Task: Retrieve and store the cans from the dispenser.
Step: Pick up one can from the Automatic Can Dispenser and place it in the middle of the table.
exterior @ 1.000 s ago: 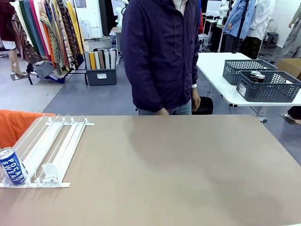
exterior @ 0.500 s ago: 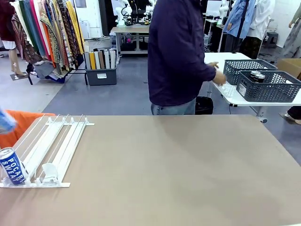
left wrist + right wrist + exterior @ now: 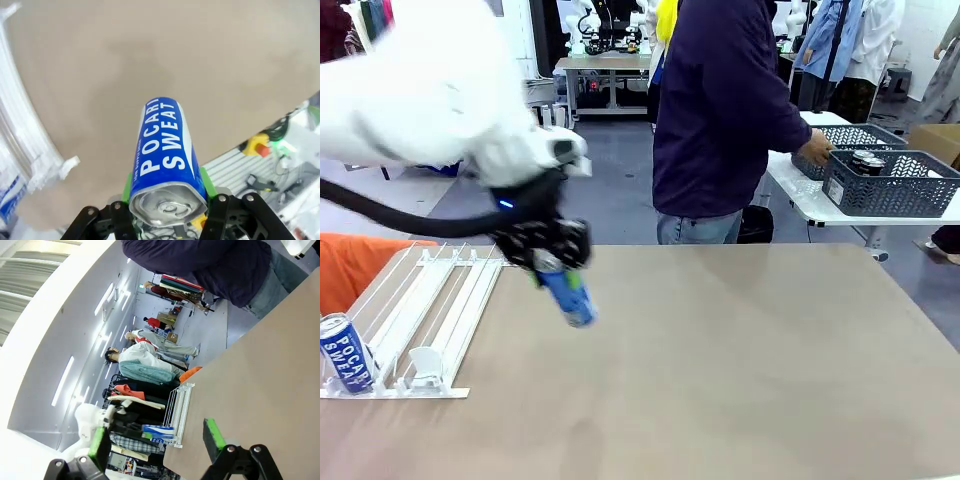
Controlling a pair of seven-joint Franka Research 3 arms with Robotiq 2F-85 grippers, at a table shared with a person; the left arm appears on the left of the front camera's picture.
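Blue can [image 3: 167,150] lettered "POCARI SWEAT" in white sits clamped between the left gripper's [image 3: 167,186] green pads, tilted above the table [image 3: 740,360] just beside the dispenser [image 3: 450,300]; the arm above it is a white blur. A second can [image 3: 345,352] with the same lettering stands at the dispenser's front lip, at the frame's edge. The right gripper [image 3: 156,440] hangs with jaws wide apart, holding nothing. A person [image 3: 730,110] reaches toward a grey basket [image 3: 890,190] behind the one whose dark cans are too small to read.

A rack [image 3: 430,320] is lying at the left of the table [image 3: 740,370], one can [image 3: 345,352] standing at its near end; the left gripper [image 3: 548,262] is holding another can [image 3: 570,296] just right of it.
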